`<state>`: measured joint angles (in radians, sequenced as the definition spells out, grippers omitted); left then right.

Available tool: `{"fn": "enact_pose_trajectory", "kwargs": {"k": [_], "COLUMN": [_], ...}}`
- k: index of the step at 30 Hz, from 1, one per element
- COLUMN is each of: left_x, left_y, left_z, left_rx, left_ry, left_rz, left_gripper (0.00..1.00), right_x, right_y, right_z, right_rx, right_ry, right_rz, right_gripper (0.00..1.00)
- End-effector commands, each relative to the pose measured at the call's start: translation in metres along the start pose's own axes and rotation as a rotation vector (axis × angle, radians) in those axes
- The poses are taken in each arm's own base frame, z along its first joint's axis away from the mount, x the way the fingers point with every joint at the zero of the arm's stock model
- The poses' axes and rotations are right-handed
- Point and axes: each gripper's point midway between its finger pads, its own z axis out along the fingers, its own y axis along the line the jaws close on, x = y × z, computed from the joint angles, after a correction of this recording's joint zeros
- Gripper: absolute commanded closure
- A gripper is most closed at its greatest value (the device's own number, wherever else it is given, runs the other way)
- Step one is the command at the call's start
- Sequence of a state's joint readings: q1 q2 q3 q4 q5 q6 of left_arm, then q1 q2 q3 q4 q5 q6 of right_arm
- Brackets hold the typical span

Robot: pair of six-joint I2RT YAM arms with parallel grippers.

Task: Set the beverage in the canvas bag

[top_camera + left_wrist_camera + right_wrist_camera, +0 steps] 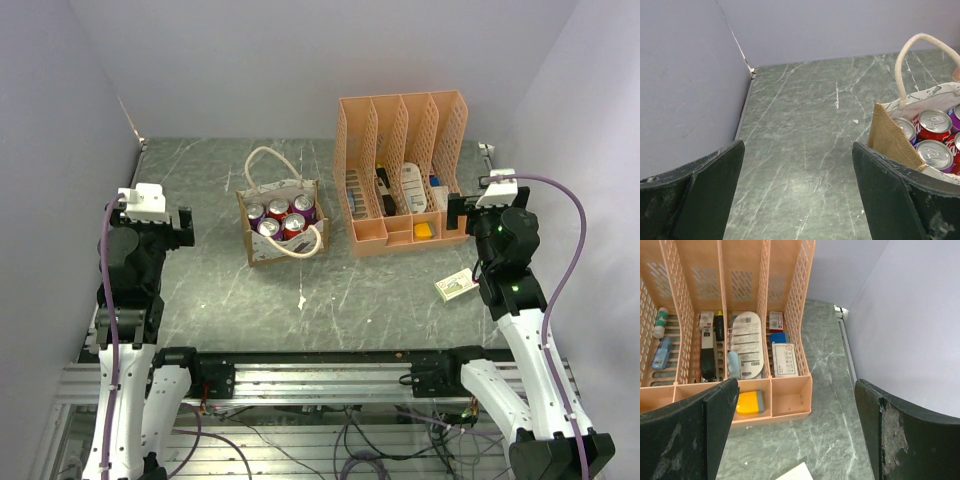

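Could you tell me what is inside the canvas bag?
The canvas bag holds upright drink cans, red and purple, five silver tops showing. Their lower parts and the bag's bottom are hidden.

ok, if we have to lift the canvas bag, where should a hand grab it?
Probably the far rope handle of the canvas bag, from above, straddling the top of its arch. It stands up clear of the rim, while the cans fill the inside and leave little room to pinch a wall. The left hand, open, is nearer.
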<state>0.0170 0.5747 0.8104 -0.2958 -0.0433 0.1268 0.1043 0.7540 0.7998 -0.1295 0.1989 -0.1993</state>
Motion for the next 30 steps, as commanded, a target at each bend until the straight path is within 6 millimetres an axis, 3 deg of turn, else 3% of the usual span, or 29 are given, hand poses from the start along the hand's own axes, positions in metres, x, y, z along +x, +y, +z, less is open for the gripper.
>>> {"fn": "enact_pose_trajectory", "kwargs": {"k": [1, 30], "left_x": [-0.0113, -0.0042], "left_y": [0.0124, 0.0056], "left_z": [-0.0035, -0.0001], "left_rx": [-0.053, -0.015], "left_ry": [-0.032, -0.014], "left_rz": [0.008, 0.020], "left_gripper": [0.01, 0.01], "right_x": [-0.0052, -0.0010], "right_y": [-0.0074, -0.0063], "right_z": [0.0000, 0.0023], "right_rx": [0.034, 0.030], "right_ry": [-0.026, -0.015], "right_rz": [-0.004, -0.024], "right_gripper": [0.00, 0.00]}}
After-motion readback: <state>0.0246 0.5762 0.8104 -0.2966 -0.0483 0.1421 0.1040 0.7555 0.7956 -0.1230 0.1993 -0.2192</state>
